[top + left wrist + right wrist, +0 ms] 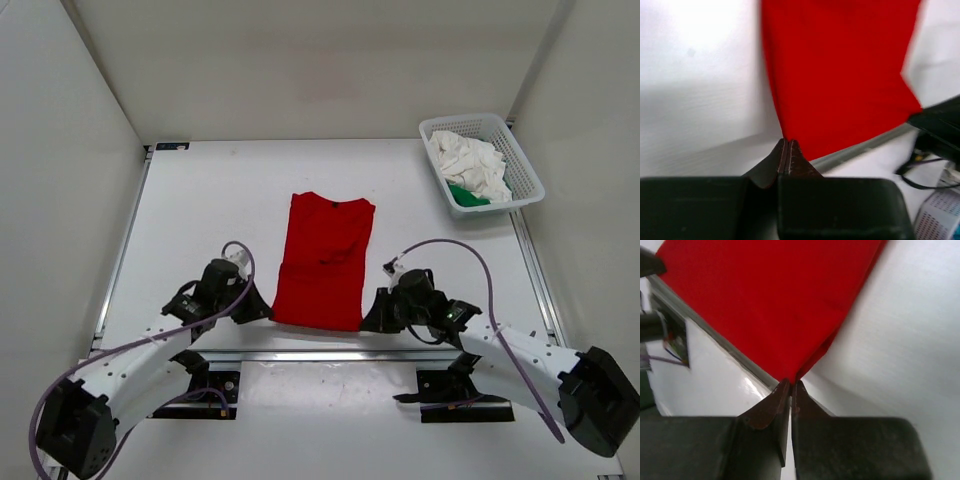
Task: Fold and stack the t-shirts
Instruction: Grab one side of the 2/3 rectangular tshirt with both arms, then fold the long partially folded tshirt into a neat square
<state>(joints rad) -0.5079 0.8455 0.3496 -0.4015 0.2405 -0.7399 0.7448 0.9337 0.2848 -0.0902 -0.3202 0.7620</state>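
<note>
The red t-shirt (323, 262) lies folded into a long strip in the middle of the table, collar end far, hem near the front edge. My left gripper (262, 310) is shut on its near left corner (785, 135). My right gripper (372, 315) is shut on its near right corner (794, 371). The white t-shirt (468, 165) lies crumpled in the mesh basket, with the green t-shirt (466, 197) showing under it.
The white mesh basket (527, 165) stands at the back right corner. A metal rail (320, 354) runs along the table's near edge, just in front of both grippers. White walls close the table on the left, back and right.
</note>
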